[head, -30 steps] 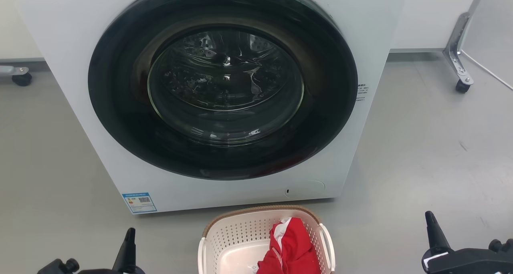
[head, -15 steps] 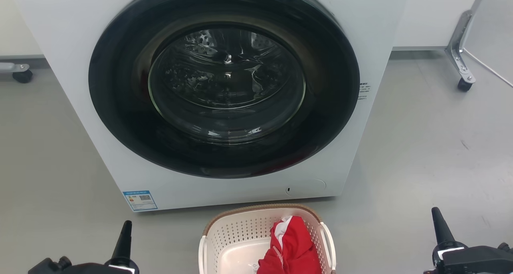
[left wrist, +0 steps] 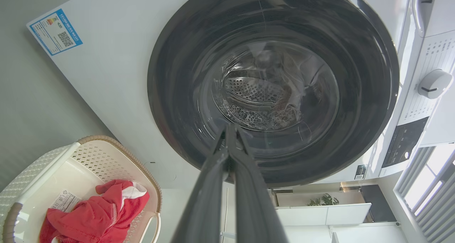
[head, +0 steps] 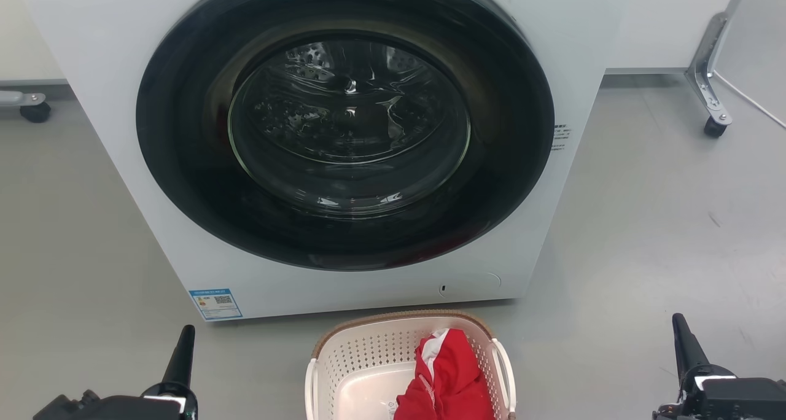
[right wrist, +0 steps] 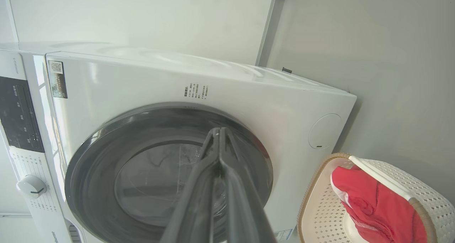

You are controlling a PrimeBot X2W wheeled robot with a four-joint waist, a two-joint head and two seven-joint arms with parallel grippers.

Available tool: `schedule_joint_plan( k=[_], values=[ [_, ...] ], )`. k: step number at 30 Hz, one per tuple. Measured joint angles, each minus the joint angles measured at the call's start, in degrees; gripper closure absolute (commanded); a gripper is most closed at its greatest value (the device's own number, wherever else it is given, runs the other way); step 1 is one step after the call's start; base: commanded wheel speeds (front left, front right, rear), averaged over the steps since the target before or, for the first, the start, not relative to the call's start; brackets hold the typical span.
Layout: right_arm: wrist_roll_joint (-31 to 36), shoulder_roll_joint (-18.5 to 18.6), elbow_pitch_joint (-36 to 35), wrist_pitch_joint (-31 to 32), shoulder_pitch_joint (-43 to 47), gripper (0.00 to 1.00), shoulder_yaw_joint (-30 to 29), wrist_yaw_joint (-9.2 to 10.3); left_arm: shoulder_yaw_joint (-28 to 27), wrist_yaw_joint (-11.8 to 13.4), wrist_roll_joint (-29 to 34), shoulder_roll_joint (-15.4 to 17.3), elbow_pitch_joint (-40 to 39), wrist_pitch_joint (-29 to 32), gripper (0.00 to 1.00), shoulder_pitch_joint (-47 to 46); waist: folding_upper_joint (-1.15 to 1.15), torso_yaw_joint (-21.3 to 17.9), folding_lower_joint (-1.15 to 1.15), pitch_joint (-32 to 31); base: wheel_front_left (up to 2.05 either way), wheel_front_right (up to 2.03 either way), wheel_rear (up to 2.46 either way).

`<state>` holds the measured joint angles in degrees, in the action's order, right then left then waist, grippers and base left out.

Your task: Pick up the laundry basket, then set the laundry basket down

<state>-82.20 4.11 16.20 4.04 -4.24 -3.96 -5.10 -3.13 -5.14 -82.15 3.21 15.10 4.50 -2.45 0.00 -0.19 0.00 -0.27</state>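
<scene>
Head view gives me the washing machine point(head: 123, 101) as the biggest thing: a white body with a round dark door that looks closed, standing on the grey floor point(head: 645, 223). Just in front of its lower edge the laundry basket point(head: 362, 352) stands upright on the floor, and the bottom edge of the picture cuts off its near part. Inside it, toward its right side, lies a red garment point(head: 451, 371) with a little white in it. The rest of the basket bottom that I can see is bare.

The left jaws are at the lower left and the right jaws at the lower right. The basket is between them and well apart from both. In each wrist view the two long fingers meet at their tips, so I judge both jaws to be together and holding nothing. Neither one touches a white side handle point(head: 505, 371).

As for progress, the basket rests on the floor, free of both arms and not lifted. I think this fits two stages equally well: a basket waiting to be picked up, or a basket already carried and set down here. From these pictures I cannot decide between them.
</scene>
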Motion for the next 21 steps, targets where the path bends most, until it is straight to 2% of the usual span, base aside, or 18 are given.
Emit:
schedule_joint_plan(
  k=[13,21],
  values=[
    [-9.13,-1.55,0.87,2.46,-0.43,1.0,-3.56,-1.55,-2.05,-1.51,-8.77,-0.73,1.59,1.97,1.0,-1.86,0.0,0.19,0.0,0.37,0.0,0.0,0.0],
    [-9.22,-1.62,0.9,2.46,-1.07,1.0,-3.69,-1.72,-2.09,-1.92,-9.55,-0.81,1.62,1.98,1.0,-2.11,0.0,0.19,0.0,0.37,0.0,0.0,0.0]
  ],
)
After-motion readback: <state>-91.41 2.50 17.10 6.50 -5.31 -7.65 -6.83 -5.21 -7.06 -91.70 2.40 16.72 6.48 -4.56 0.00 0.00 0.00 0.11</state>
